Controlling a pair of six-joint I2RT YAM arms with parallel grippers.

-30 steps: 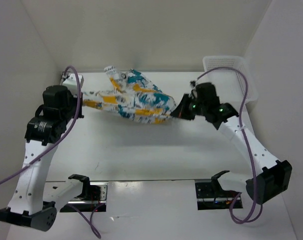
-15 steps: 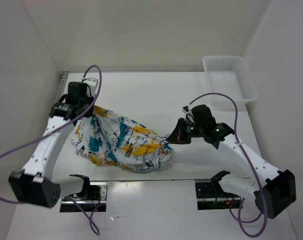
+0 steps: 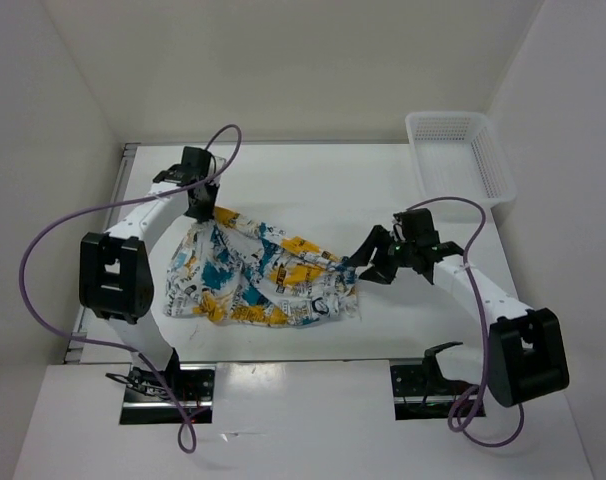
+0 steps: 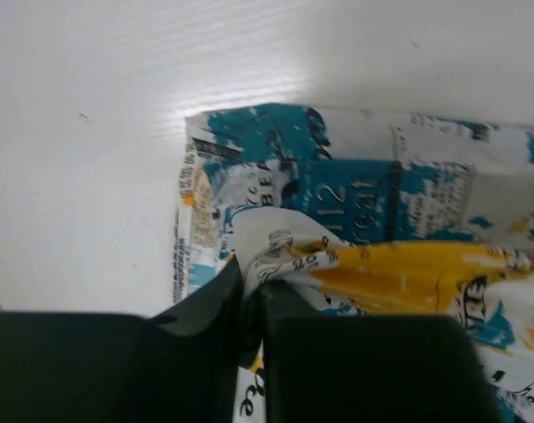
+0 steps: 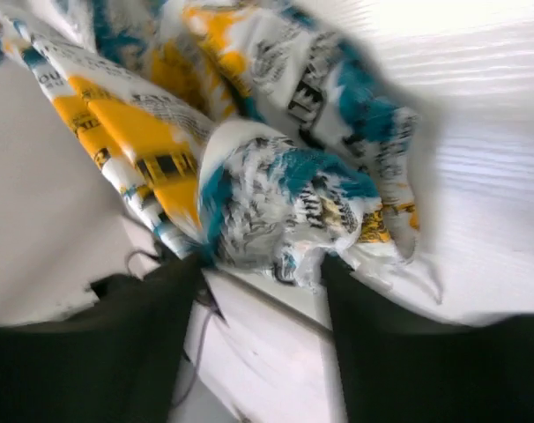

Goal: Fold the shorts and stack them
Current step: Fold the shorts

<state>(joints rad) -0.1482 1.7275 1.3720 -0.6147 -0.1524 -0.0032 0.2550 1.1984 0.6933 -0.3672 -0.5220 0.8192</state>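
The shorts (image 3: 263, 275), white with a teal, yellow-orange and black print, lie spread and wrinkled on the table left of centre. My left gripper (image 3: 201, 205) is at their far left corner. In the left wrist view its jaws (image 4: 249, 282) stand almost together with a fold of the shorts (image 4: 381, 203) pinched in the narrow gap. My right gripper (image 3: 368, 262) is at the shorts' right edge. In the right wrist view it (image 5: 263, 264) stands wide open, and a bunched edge of the shorts (image 5: 276, 176) sits just ahead of its fingertips, not gripped.
A white mesh basket (image 3: 493, 165) stands at the back right corner of the table. White walls enclose the table on the left, back and right. The left arm's purple cable (image 3: 43, 250) loops out over the table's left edge.
The shorts were carried stretched between both grippers from the back, then lowered and spread on the table. The right gripper has opened and let go. The left gripper has moved to the far left corner.
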